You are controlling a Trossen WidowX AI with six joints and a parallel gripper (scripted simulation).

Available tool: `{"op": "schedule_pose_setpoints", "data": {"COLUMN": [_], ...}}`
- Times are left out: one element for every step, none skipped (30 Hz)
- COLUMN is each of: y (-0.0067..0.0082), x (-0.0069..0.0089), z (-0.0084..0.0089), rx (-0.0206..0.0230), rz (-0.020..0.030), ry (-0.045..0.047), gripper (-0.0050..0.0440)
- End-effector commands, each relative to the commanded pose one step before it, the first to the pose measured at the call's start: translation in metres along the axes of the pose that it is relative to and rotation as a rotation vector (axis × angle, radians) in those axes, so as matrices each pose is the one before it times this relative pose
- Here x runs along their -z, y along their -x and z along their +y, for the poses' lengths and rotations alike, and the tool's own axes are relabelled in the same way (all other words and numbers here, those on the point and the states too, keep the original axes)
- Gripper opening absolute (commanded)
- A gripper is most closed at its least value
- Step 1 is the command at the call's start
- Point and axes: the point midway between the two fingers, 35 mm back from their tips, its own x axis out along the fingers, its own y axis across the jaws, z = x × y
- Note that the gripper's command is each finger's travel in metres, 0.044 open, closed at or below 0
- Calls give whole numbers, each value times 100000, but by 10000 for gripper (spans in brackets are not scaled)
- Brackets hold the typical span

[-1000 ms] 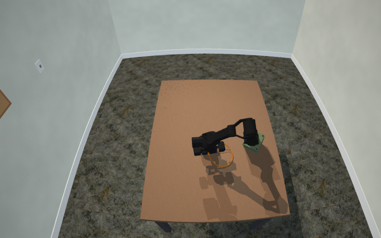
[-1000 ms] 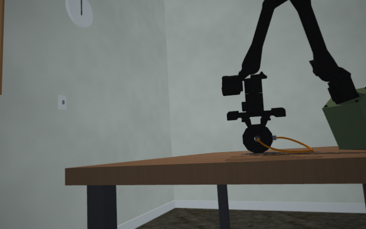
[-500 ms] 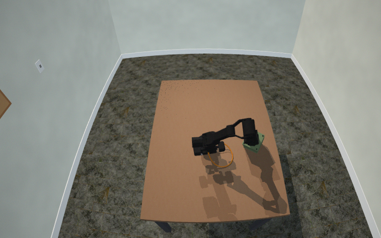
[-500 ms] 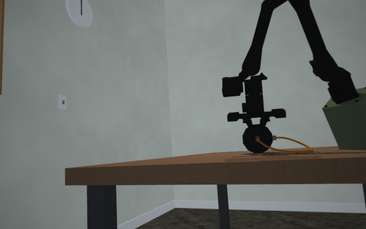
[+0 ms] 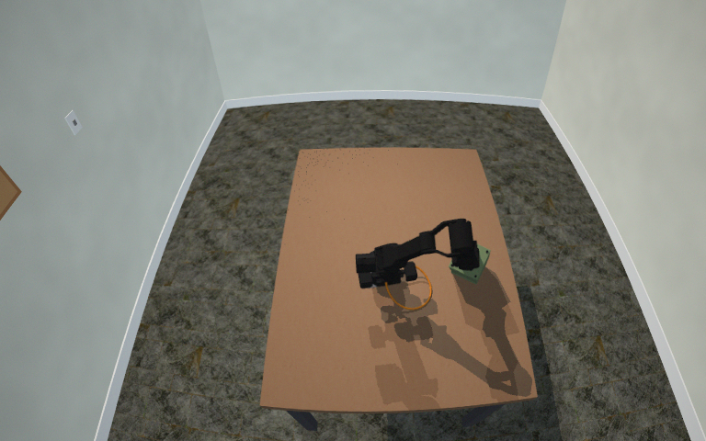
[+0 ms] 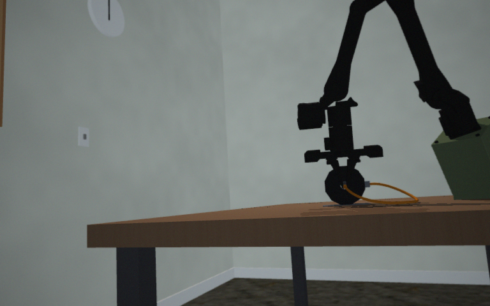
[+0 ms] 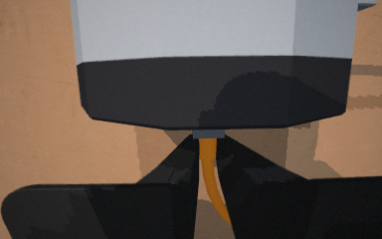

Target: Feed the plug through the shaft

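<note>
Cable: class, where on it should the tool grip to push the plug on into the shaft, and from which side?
The cable just behind the plug, from above: it runs straight there between the fingers before curving away.

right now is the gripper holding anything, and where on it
Yes. The gripper is shut on the orange cable, pinching it just behind the grey plug, where the plug meets the motor.

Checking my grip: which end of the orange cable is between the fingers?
The plug end: the gripper pinches the orange cable just behind the grey plug at the motor's face. The other end joins a grey fitting on the motor's side.
</note>
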Motion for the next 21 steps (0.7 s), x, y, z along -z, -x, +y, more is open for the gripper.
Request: {"op": "schedule_pose_setpoints", "data": {"y": [-107, -28, 0, 0, -22, -13, -4, 0, 0, 0, 0, 0, 0, 0, 0, 0, 0, 0, 162, 0, 0], "x": [-585, -146, 0, 0, -112, -68, -23, 0, 0, 0, 0, 0, 0, 0, 0, 0, 0, 0, 497, 0, 0], "z": [38, -7, 0, 0, -6, -4, -1, 0, 0, 0, 0, 0, 0, 0, 0, 0, 0, 0, -20, 0, 0], "rx": [180, 88, 0, 0, 67, 39, 13, 0, 0, 0, 0, 0, 0, 0, 0, 0, 0, 0, -261, 0, 0], "rz": [-68, 40, 0, 0, 32, 20, 7, 0, 0, 0, 0, 0, 0, 0, 0, 0, 0, 0, 1612, 0, 0], "ry": [155, 38, 0, 0, 29, 17, 6, 0, 0, 0, 0, 0, 0, 0, 0, 0, 0, 0, 130, 0, 0], "gripper": [0, 0, 0, 0, 0, 0, 0, 0, 0, 0, 0, 0, 0, 0, 0, 0, 0, 0, 24, 24, 24]}}
